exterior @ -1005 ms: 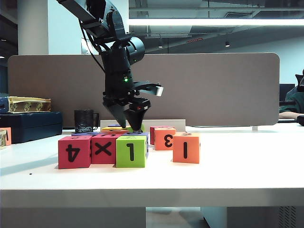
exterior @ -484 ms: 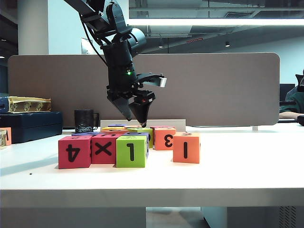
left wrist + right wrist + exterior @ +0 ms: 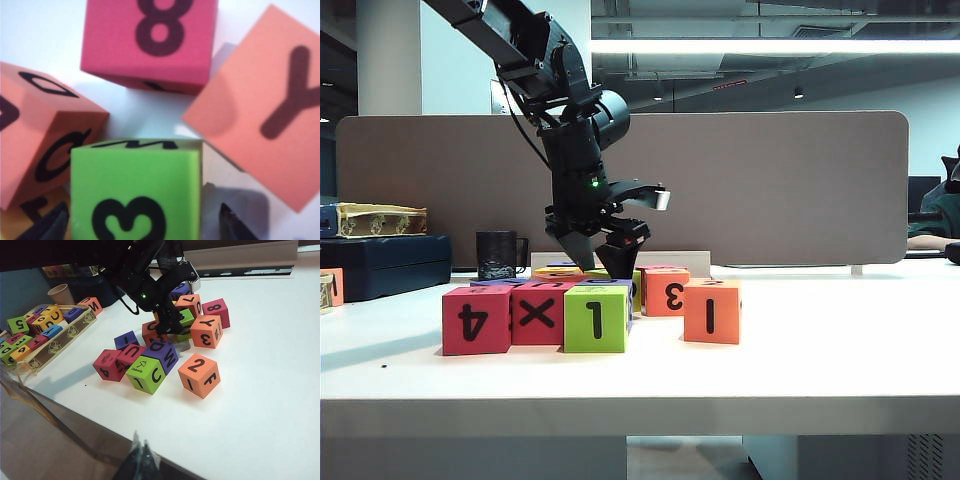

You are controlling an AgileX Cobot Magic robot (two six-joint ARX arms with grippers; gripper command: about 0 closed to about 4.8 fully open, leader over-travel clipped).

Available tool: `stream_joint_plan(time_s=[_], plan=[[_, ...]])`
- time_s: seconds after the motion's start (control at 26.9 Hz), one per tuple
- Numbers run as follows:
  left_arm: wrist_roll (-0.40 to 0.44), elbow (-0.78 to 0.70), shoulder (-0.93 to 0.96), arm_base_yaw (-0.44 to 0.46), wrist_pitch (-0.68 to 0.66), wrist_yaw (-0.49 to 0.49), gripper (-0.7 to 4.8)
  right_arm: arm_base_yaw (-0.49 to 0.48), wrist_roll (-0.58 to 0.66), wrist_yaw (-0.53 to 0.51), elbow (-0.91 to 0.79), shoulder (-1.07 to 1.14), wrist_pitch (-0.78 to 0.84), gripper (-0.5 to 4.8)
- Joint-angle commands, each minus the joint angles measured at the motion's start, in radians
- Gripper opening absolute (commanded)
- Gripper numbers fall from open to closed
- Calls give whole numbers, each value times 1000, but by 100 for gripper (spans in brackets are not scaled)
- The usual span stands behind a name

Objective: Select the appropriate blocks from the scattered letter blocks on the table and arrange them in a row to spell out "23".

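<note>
A lime-green cube [image 3: 136, 192] with a black "3" on top sits between the fingertips [image 3: 54, 226] of my left gripper [image 3: 142, 226], which is open and straddles it with a gap on one side. In the exterior view the left gripper [image 3: 605, 270] points down into the back of the scattered letter blocks on the table [image 3: 820, 350]. An orange cube [image 3: 199, 374] with "2" on top stands apart at the front of the cluster; its "1" face [image 3: 712, 311] shows in the exterior view. My right gripper [image 3: 141, 452] is shut, holds nothing and hangs off the table's front edge.
Around the green cube stand a red "8" cube [image 3: 150, 42], an orange "Y" cube [image 3: 265, 105] and an orange "Q" cube [image 3: 45, 145]. In front are a red "4" [image 3: 476, 320], a red "X" [image 3: 537, 313] and a green "1" [image 3: 595, 318]. A tray of cubes [image 3: 50, 335] and a black mug [image 3: 498, 254] are at the left.
The left gripper lifted a little, shifted slightly right, and has come back down among the back cubes. The green cube at the gripper has also shifted slightly right; nothing else has moved.
</note>
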Motion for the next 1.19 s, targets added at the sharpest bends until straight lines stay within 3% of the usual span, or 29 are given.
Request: stream_joint_plan(time_s=[0.04, 0.15, 0.3, 0.6, 0.78, 0.89, 0.97, 1.04, 1.08, 1.19], plan=[[-21, 1, 5, 3, 8, 5, 369, 0, -2, 4, 3, 1, 10, -1], [-21, 1, 5, 3, 13, 6, 350, 0, -2, 5, 3, 1, 10, -1], [-21, 1, 5, 3, 11, 14, 267, 0, -2, 11, 3, 1, 10, -1], [-21, 27, -1, 1, -17, 6, 268, 0, -2, 11, 3, 1, 10, -1], [-22, 202, -23, 0, -164, 11, 268, 0, -2, 11, 3, 1, 10, -1], [-19, 320, -23, -13, -268, 117, 268, 0, -2, 11, 3, 1, 10, -1], [-8, 374, -23, -35, -313, 247, 268, 0, -3, 11, 3, 1, 10, -1], [46, 385, -23, -74, -336, 310, 268, 0, -3, 11, 3, 1, 10, -1], [112, 385, -23, -106, -359, 302, 268, 0, -3, 11, 3, 1, 10, -1], [198, 383, -20, -156, -392, 271, 268, 0, -3, 11, 3, 1, 10, -1]])
